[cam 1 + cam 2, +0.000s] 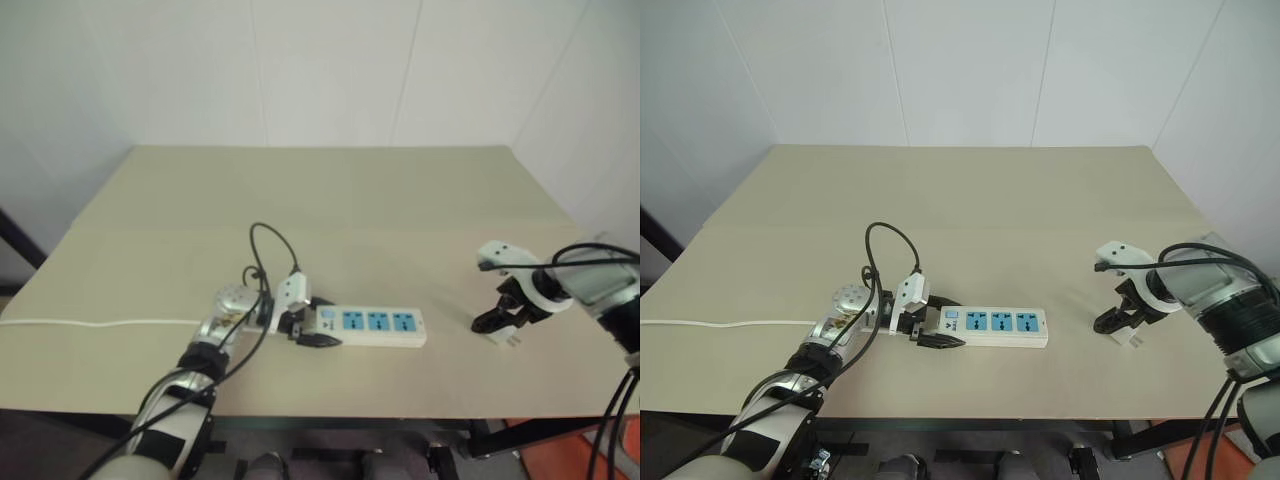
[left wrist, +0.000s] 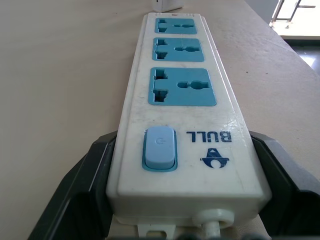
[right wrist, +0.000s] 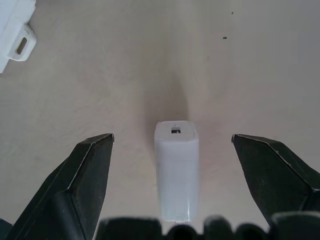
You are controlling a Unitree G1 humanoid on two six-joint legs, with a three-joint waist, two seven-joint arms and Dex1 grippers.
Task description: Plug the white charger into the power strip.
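Fingers of your left gripper (image 1: 937,334) are clamping the power strip (image 1: 995,326) at its switch end, steadying it on the worktop (image 1: 970,210); your right gripper (image 3: 172,142) is spreading wide around the white charger (image 3: 176,167), lying ungrasped. Pickup and plugging are remaining.

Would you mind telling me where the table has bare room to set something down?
The table's far half is bare, as is the stretch between the power strip and the white charger. It is crowded at the left gripper and right gripper.
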